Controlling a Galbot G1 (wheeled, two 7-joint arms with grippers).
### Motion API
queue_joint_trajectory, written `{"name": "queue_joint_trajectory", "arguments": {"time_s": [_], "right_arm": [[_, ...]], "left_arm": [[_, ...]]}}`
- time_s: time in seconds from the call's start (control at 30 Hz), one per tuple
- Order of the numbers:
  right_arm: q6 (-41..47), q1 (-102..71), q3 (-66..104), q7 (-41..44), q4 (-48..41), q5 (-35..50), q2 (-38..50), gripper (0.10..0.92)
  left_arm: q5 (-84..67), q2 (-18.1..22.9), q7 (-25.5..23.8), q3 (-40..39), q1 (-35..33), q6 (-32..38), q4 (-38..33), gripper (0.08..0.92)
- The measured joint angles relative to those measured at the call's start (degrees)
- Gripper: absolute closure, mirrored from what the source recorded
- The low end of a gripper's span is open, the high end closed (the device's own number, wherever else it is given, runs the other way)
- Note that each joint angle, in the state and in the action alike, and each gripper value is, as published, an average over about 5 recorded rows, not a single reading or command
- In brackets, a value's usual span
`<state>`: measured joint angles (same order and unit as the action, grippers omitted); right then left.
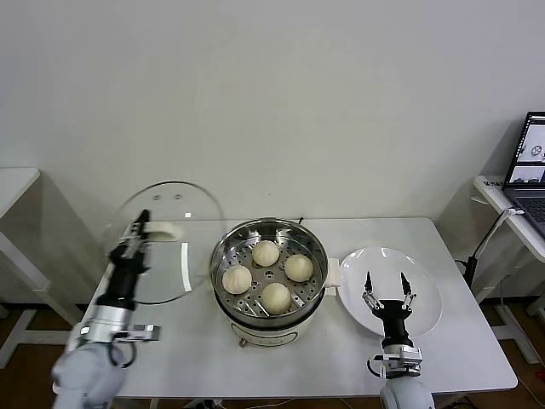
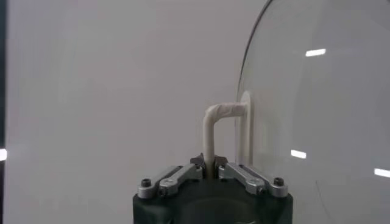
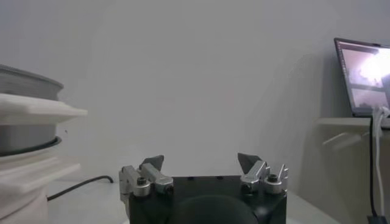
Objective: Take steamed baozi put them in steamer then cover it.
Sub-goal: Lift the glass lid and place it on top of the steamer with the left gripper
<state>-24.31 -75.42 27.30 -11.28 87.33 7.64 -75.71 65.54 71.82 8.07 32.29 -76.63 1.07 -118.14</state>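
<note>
Aloft, left gripper (image 1: 139, 228) grips cover (image 1: 183, 209).

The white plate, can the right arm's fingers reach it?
Probably yes. The right gripper hangs open just over the empty white plate, nothing between them. The left gripper holds the lid far off, beside the steamer.

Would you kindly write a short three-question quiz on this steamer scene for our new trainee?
1. How many baozi lie in the steamer?
2. True or false: the cover sits on the steamer.
3. Which gripper is shut on the cover's handle: A) left gripper B) right gripper?

Key:
1. Four.
2. False; it is held roughly flat to the robot's left of the steamer.
3. A; the right one is open above the white plate.
</note>
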Motion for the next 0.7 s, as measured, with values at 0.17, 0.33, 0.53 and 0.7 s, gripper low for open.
{"name": "queue_joint_trajectory", "arguments": {"time_s": [0.17,0.33,0.53,0.7], "right_arm": [[0.13,-0.31,0.38,-0.12,-0.51,-0.05,-0.12,0.203],[0.06,-0.38,0.78,-0.14,-1.14,-0.06,-0.23,0.203],[-0.04,0.06,0.92,-0.14,-1.81,-0.29,-0.87,0.203],[-0.10,0.29,0.93,-0.14,-2.21,-0.64,-1.45,0.203]], "left_arm": [[2.06,1.64,-3.69,-10.39,3.36,-6.82,-1.17,0.804],[4.47,2.94,-8.08,-19.23,6.75,-12.95,-1.09,0.804],[7.77,4.20,-14.20,-26.65,10.08,-18.87,-0.12,0.804],[9.66,4.82,-17.71,-30.12,12.23,-21.73,1.37,0.804]]}}
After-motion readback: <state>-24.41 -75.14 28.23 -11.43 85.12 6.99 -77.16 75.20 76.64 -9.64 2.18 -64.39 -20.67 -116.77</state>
